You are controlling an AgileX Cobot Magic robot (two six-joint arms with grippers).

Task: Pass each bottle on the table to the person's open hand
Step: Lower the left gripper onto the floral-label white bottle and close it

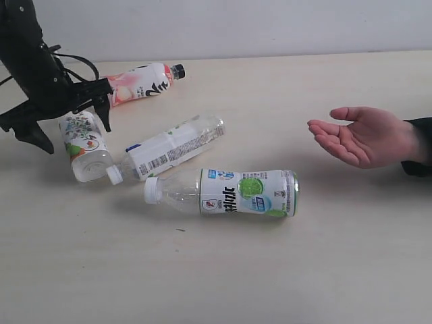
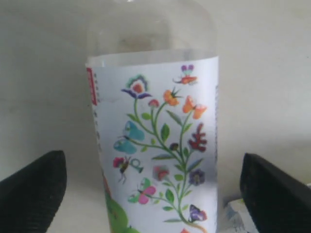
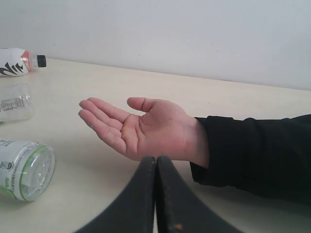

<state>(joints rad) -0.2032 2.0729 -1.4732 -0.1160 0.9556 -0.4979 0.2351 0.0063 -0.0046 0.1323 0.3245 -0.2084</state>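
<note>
The table [image 1: 351,270] is seen by the exterior view from above at middle distance, with the wall [image 1: 270,27] at 12 o'clock. The left wrist view is held very close to the floral-label bottle [image 2: 155,145], shown at 9 o'clock in the exterior view. The right wrist view is set low, facing the open hand [image 3: 141,128]; this hand, at 3 o'clock, and the lime-label bottle [image 3: 26,170] are shared with the exterior view.

Lab-like test setup: bare table [image 1: 216,270], blank wall [image 1: 270,27].
</note>
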